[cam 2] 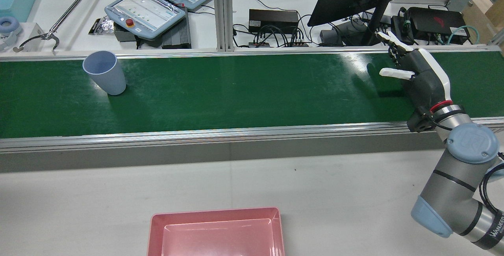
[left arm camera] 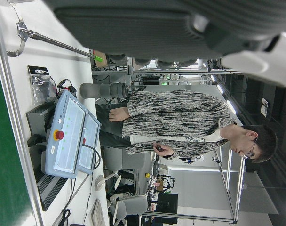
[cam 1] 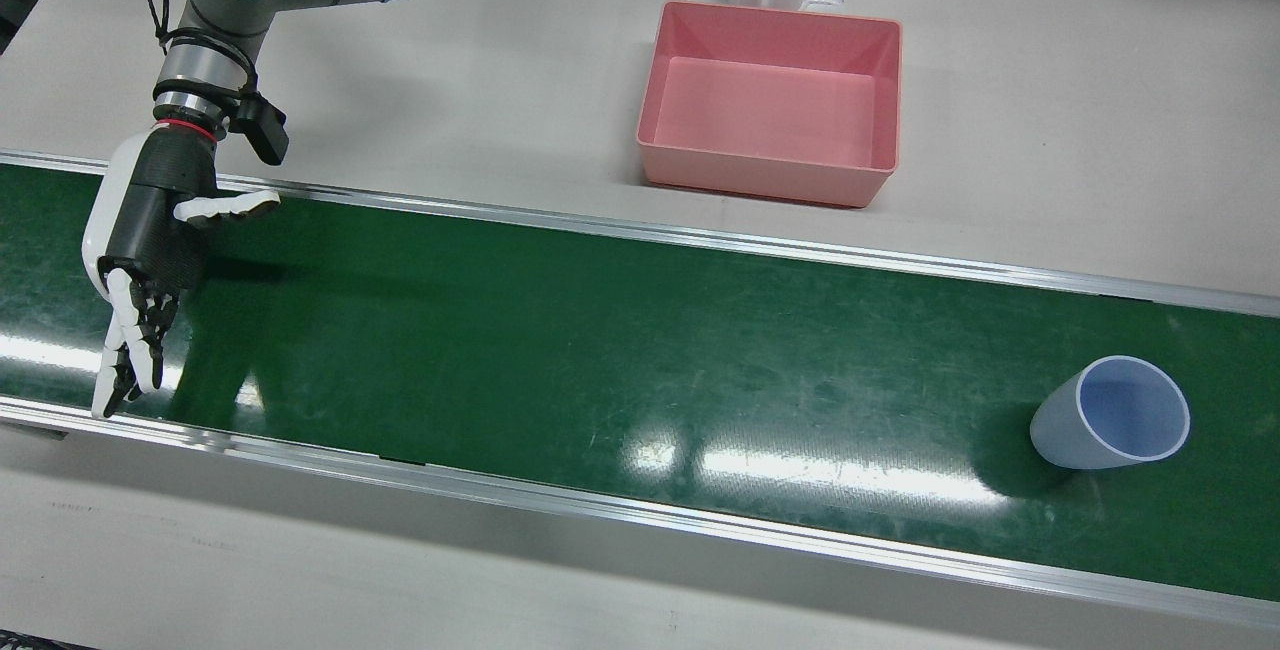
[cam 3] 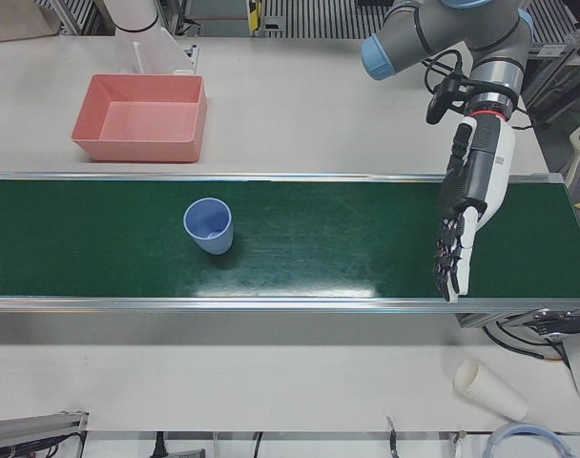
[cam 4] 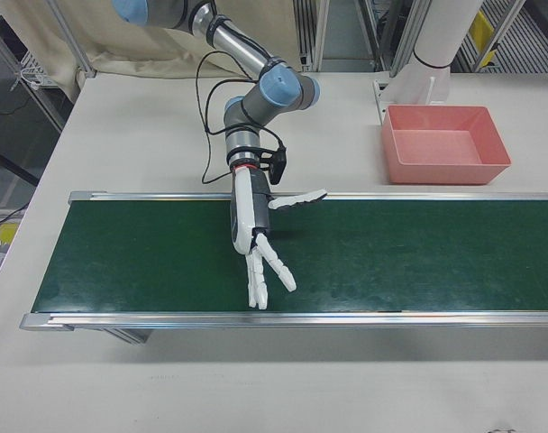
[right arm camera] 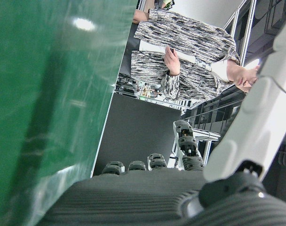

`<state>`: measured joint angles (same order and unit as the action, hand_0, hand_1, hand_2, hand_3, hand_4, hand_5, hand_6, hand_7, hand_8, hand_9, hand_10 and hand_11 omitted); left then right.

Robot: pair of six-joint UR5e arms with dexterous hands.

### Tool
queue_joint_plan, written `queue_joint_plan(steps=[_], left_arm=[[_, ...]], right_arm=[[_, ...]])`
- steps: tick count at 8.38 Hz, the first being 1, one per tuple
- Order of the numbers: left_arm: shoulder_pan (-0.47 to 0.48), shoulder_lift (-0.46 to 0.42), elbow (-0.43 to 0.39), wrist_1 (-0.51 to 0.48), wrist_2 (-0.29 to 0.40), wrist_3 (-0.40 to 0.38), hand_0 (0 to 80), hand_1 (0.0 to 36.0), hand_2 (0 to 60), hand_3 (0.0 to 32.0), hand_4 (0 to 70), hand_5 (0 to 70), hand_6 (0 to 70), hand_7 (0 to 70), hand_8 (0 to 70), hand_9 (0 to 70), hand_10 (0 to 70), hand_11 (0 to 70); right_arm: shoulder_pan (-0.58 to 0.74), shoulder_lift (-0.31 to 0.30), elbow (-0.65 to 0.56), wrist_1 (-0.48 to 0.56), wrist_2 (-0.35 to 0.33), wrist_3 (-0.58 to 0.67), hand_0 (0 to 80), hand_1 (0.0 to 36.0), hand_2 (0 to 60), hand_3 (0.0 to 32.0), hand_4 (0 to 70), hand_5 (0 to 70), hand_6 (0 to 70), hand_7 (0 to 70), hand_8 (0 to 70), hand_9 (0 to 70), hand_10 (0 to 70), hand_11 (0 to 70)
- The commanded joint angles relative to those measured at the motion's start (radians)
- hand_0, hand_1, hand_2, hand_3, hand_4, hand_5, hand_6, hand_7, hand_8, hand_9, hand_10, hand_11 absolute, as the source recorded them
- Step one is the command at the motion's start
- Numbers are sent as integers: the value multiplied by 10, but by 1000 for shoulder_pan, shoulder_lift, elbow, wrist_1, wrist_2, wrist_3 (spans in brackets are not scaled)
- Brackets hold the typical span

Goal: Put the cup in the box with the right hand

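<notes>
Fingers (cam 1: 128, 350) of the right hand (cam 1: 150, 230) are stretching out straight over the green conveyor belt (cam 1: 600, 350), thumb sticking sideways — the hand is spread wide and gripping nothing. Left hand (cam 3: 466, 205) is likewise hanging open and empty. Well away from the right hand, the pale blue cup (cam 1: 1110, 413) is standing upright on the belt. Beyond the belt, the pink box (cam 1: 770, 100) is sitting on the white table (cam 1: 1050, 130).

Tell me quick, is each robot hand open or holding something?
Left hand: open, holding nothing.
Right hand: open, holding nothing.
</notes>
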<state>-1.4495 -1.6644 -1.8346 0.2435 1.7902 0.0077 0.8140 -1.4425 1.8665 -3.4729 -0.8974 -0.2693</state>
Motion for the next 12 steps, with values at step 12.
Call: queue_joint_plan(steps=[12], left_arm=[[0, 0, 0, -1, 0, 0, 0, 0, 0, 0, 0, 0, 0, 0, 0, 0, 0, 0]], right_arm=[[7, 45, -29, 5, 0, -54, 444, 91, 0, 0, 0, 34, 32, 78, 11, 2, 18, 37]])
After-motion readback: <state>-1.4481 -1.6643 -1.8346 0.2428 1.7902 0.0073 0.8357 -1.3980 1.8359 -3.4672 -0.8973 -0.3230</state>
